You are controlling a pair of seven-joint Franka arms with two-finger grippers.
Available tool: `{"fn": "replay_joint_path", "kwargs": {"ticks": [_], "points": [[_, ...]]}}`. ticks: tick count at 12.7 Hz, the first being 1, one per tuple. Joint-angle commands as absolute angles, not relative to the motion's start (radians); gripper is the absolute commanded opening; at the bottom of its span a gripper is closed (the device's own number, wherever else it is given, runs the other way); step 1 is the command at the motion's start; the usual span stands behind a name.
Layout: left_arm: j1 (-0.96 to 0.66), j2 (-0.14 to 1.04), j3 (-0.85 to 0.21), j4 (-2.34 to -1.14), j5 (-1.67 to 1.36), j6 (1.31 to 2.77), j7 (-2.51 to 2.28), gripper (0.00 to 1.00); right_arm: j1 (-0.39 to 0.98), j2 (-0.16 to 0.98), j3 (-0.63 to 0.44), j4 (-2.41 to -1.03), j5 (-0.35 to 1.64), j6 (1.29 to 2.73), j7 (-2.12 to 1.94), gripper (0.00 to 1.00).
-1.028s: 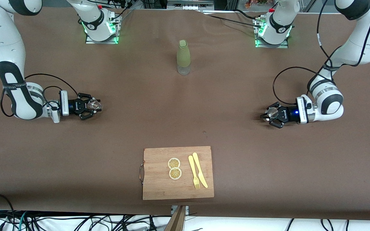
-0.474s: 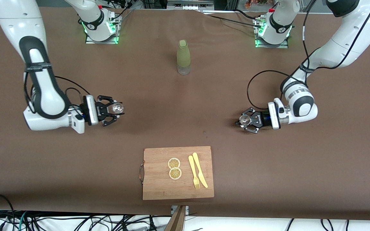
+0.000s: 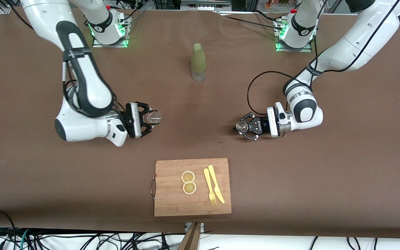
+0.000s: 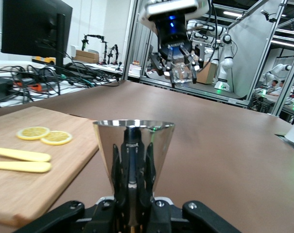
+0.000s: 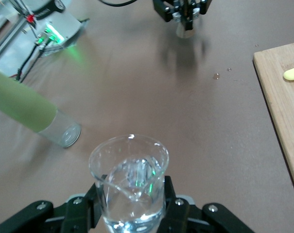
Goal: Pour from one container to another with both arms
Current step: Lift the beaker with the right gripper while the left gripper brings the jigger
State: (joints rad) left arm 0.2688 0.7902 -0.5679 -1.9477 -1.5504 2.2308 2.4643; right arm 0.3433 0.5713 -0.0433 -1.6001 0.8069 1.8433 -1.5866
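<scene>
Nearest the front camera, a wooden cutting board (image 3: 192, 187) bearing two lemon slices (image 3: 188, 182), a yellow fork (image 3: 209, 186) and a yellow knife (image 3: 216, 183) side by side. Farther back, up over the brown table (image 3: 325, 173), two grippers facing each other across the middle: right gripper (image 3: 150, 118) clamped on a clear glass beaker (image 5: 129, 182), upright, over the table toward the right arm's end; left gripper (image 3: 243, 127) clamped on a shiny metal cup (image 4: 133, 150), cone-shaped and widening upward, over the table toward the left arm's end. Well apart, the two containers. Farthest back, between the arms' bases, a green bottle (image 3: 198, 62) standing upright.
</scene>
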Motion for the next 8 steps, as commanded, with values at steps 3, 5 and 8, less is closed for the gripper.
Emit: {"fn": "replay_joint_path", "kwargs": {"ticks": [3,5,8], "points": [[0.198,0.822,-0.572,-1.93,-1.626,2.286,2.474,0.0,0.478,0.574,-0.049,-1.551,0.764,1.965,-1.337,0.25],[0.173,0.834,-0.572,-1.913,-1.64,2.287,2.491,0.0,0.53,0.58,-0.049,-1.546,0.744,2.032,-1.257,0.25],[0.129,0.87,-0.572,-1.884,-1.669,2.287,2.5,0.0,0.616,0.598,-0.049,-1.529,0.681,2.129,-1.119,0.25]]}}
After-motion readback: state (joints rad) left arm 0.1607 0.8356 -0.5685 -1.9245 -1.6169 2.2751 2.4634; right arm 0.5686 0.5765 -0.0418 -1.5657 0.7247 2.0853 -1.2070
